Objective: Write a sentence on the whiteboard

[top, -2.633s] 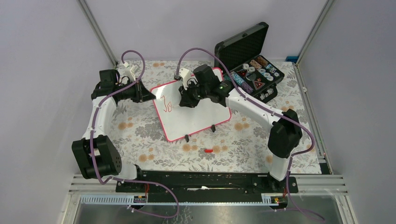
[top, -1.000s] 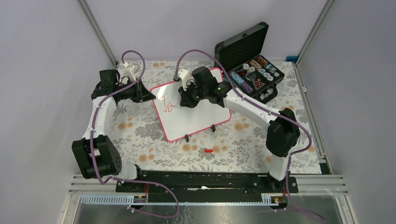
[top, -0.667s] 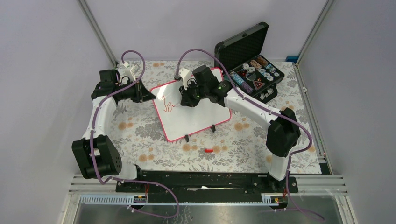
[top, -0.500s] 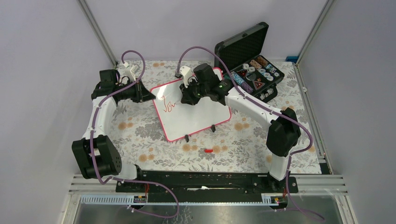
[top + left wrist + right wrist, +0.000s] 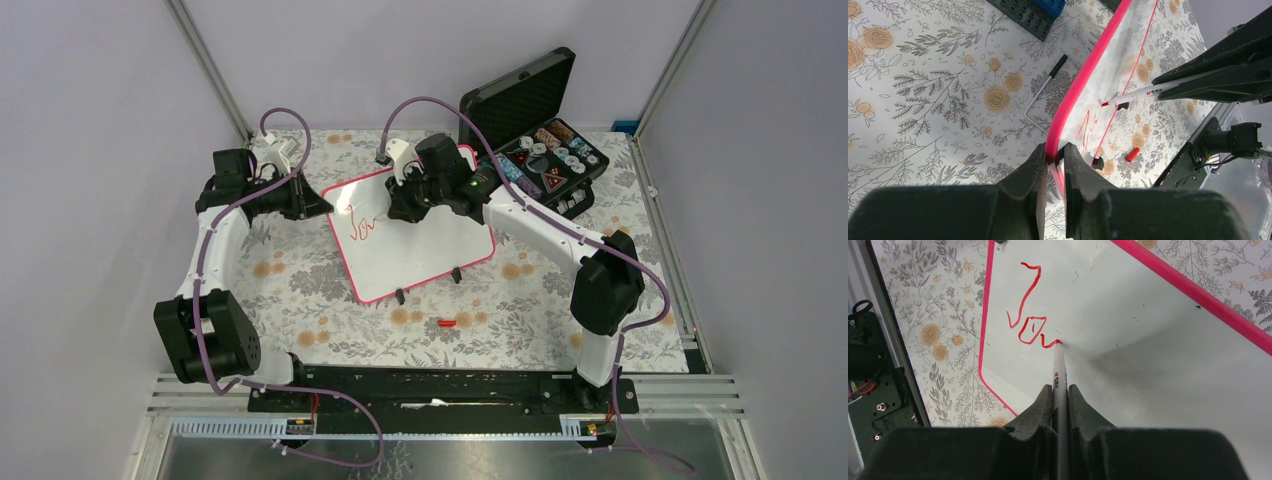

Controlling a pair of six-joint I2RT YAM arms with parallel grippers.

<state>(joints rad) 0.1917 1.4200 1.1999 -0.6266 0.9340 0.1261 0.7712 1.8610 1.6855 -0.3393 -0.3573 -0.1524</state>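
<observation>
The whiteboard, glossy white with a pink-red rim, lies tilted on the floral table. My left gripper is shut on its pink rim at the board's left corner. A white marker sits clamped in my right gripper, its red tip touching the board. The sentence stands as a few red strokes near the board's upper left; the tip rests at the end of the last stroke. In the left wrist view the marker leans onto the board.
An open black case of small parts stands at the back right, close behind my right arm. A red marker cap lies in front of the board. A bent metal key and a dark brick plate lie behind the board.
My right gripper has carried the marker a little toward the back and right, adding a stroke to the red writing. The left gripper has kept its hold on the rim.
</observation>
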